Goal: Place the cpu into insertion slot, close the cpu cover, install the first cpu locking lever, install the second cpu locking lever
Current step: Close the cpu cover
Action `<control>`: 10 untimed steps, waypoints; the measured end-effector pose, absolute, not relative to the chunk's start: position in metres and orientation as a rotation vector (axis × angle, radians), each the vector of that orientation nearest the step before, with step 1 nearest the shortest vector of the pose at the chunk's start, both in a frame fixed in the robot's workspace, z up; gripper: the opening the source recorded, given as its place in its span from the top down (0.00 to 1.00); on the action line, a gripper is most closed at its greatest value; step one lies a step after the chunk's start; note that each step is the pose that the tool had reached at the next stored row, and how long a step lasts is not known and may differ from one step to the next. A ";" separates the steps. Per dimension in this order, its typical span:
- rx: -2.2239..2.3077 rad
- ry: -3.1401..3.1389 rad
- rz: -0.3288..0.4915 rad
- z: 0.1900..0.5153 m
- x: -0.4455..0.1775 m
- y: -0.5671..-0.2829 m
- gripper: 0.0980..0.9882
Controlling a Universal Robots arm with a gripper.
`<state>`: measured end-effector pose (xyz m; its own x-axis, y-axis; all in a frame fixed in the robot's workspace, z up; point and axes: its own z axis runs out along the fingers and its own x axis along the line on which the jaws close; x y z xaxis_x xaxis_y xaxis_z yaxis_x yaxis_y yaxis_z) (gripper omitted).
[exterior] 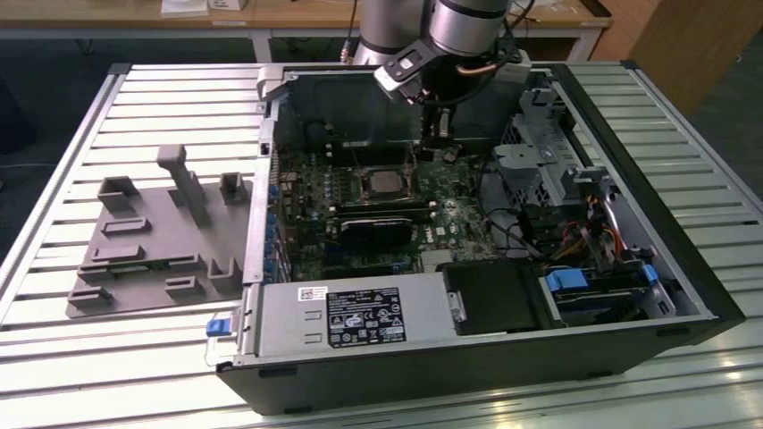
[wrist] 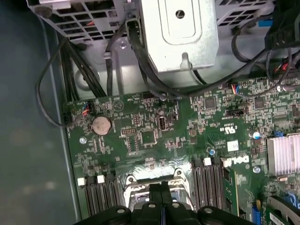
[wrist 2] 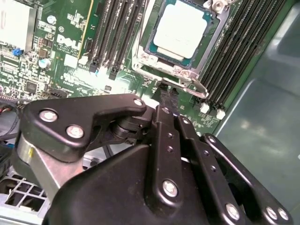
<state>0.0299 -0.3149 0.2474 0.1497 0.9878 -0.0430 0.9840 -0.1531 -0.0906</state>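
The cpu shows its pale metal top and lies flat in the insertion slot on the green board. In the exterior view the cpu sits near the middle of the open case. A silvery cpu cover frames the chip; I cannot tell whether it is clamped down. A thin metal lever runs along the socket's edge. My gripper hovers just beside that edge, its black fingers pressed together with nothing visible between them. In the exterior view the gripper points down, just to the right of the socket.
Long black memory slots flank the socket on both sides. A black card lies in front of the socket. Cables and a metal drive cage crowd the case wall. A grey fixture tray sits at the exterior view's left.
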 end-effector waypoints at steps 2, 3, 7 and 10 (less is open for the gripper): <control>-2.351 -2.017 0.142 0.247 0.029 -0.315 1.00; -2.351 -2.017 0.142 0.247 0.029 -0.315 1.00; -2.351 -2.018 0.142 0.247 0.029 -0.315 1.00; -2.355 -2.021 0.133 0.247 0.027 -0.315 1.00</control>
